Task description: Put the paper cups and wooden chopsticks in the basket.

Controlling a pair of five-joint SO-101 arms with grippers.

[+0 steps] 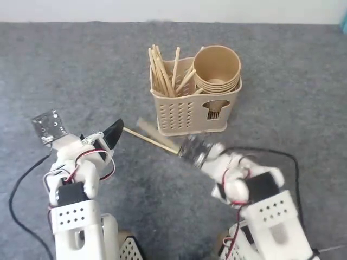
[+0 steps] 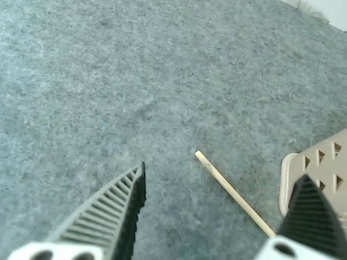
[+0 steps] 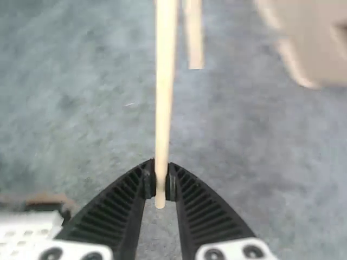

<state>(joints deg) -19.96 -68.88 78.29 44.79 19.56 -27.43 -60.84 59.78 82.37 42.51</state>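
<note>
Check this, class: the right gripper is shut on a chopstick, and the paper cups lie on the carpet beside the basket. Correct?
No: the high view shows the paper cups stacked inside the basket. The right gripper is shut on a chopstick.

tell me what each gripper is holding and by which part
The right gripper is shut on a wooden chopstick, pinched close to one end. The left gripper is open and holds nothing.
</note>
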